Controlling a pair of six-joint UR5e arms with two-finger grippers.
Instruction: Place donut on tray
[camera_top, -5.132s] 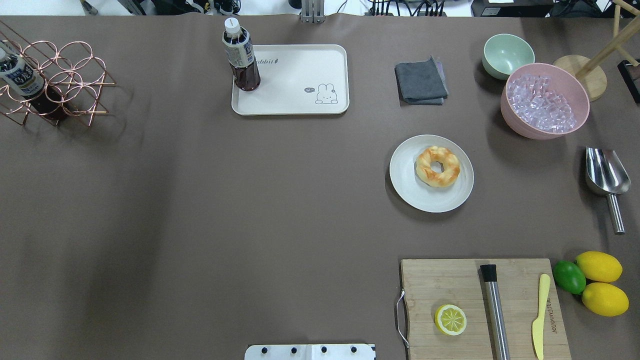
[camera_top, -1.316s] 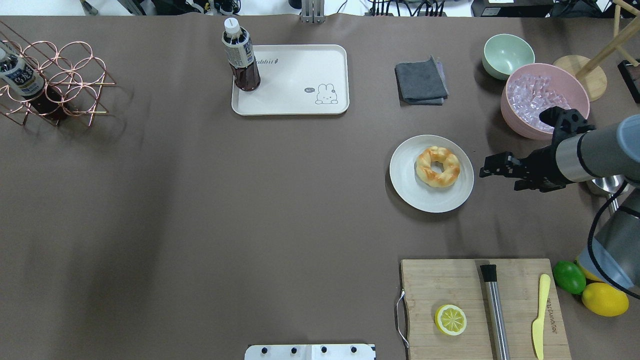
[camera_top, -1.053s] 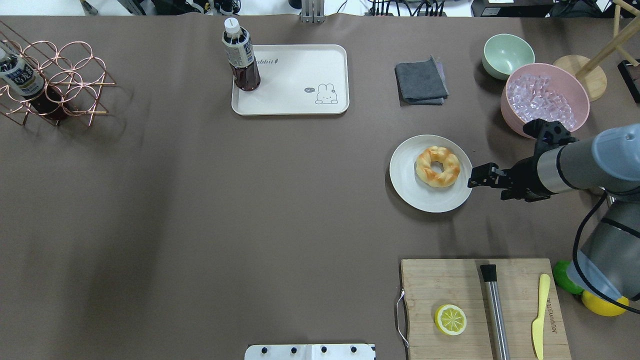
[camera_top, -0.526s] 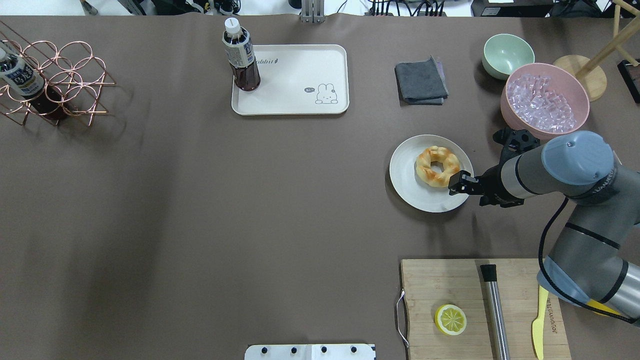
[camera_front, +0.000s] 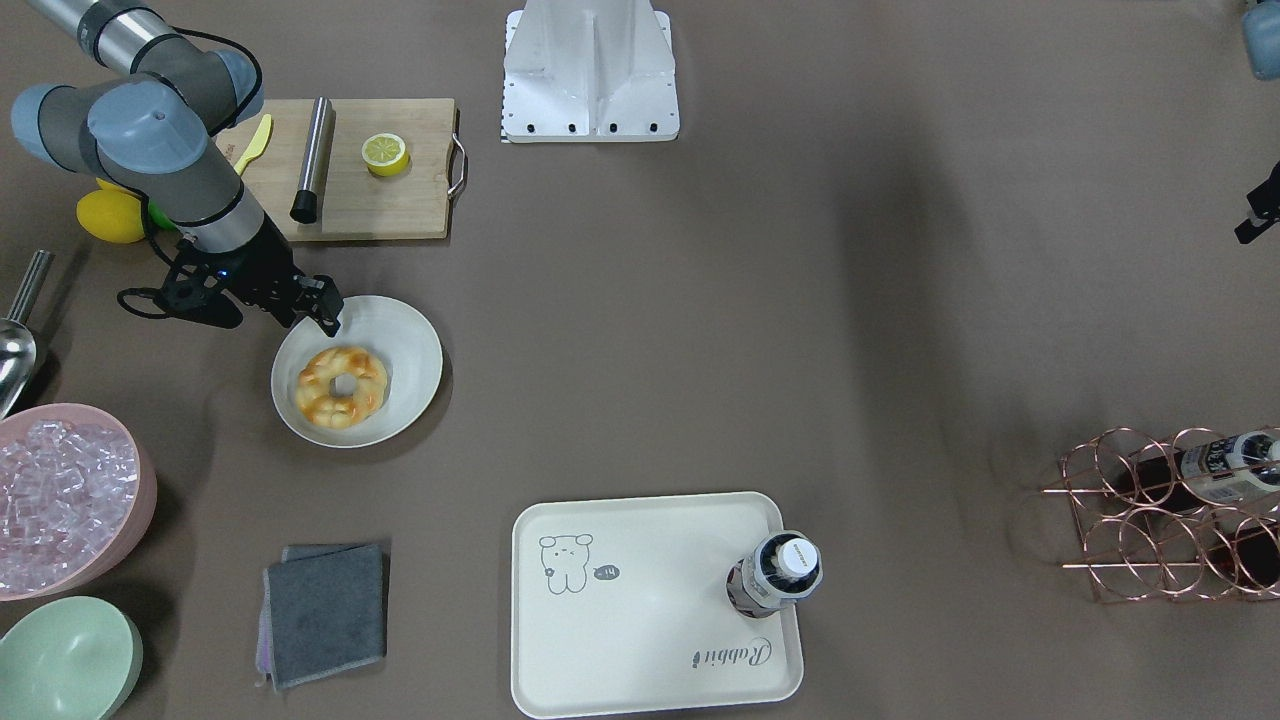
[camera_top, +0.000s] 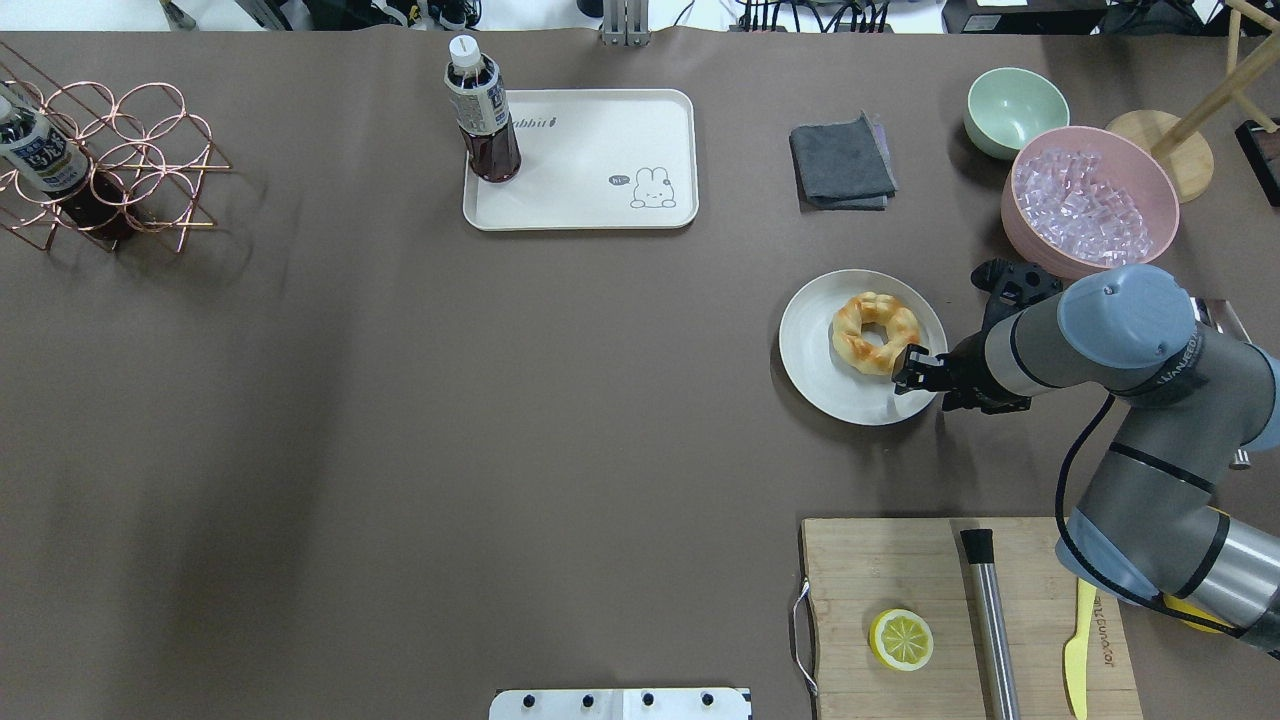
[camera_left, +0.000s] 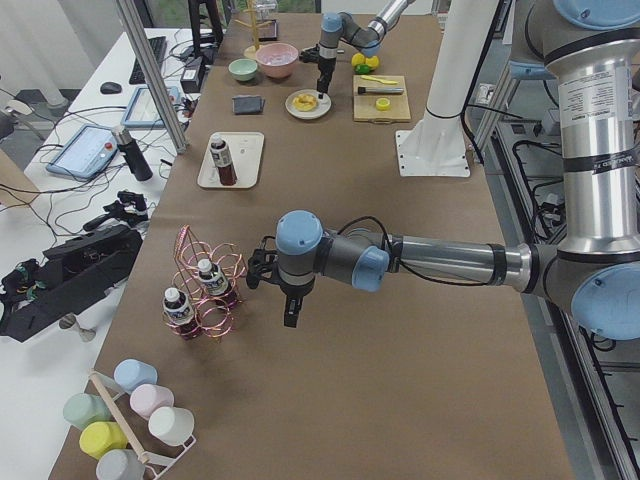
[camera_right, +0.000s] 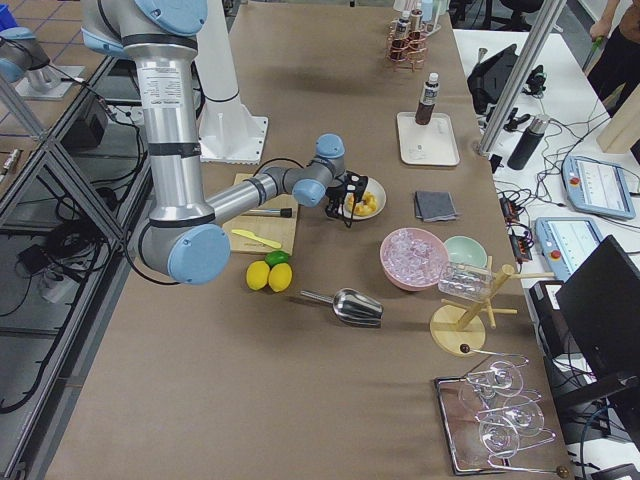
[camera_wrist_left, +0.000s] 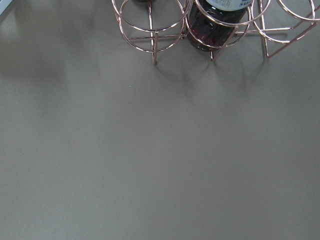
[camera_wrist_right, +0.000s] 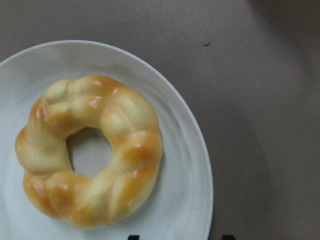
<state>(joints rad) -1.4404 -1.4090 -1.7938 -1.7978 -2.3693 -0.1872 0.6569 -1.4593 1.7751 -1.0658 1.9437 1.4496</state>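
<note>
The donut (camera_top: 875, 333), golden-orange and ring-shaped, lies on a round white plate (camera_top: 830, 385); it also shows in the front-facing view (camera_front: 342, 386) and fills the right wrist view (camera_wrist_right: 90, 150). My right gripper (camera_top: 912, 368) hangs over the plate's right rim, close beside the donut, and holds nothing. Its two fingertips (camera_wrist_right: 228, 237) show apart at the wrist view's bottom edge, so it is open. The cream tray (camera_top: 600, 190) with the rabbit drawing lies at the far middle, a bottle (camera_top: 480, 120) on its left end. My left gripper (camera_left: 291, 318) hangs by the copper rack; I cannot tell its state.
A grey cloth (camera_top: 842, 162), a green bowl (camera_top: 1015, 110) and a pink bowl of ice (camera_top: 1090, 205) stand at the far right. A cutting board (camera_top: 900, 570) with a lemon half (camera_top: 901, 639) lies near right. A copper bottle rack (camera_top: 110, 160) stands far left.
My right arm has come in from the right and moved left, from beside the plate to over its right rim next to the donut. The donut has not moved.
</note>
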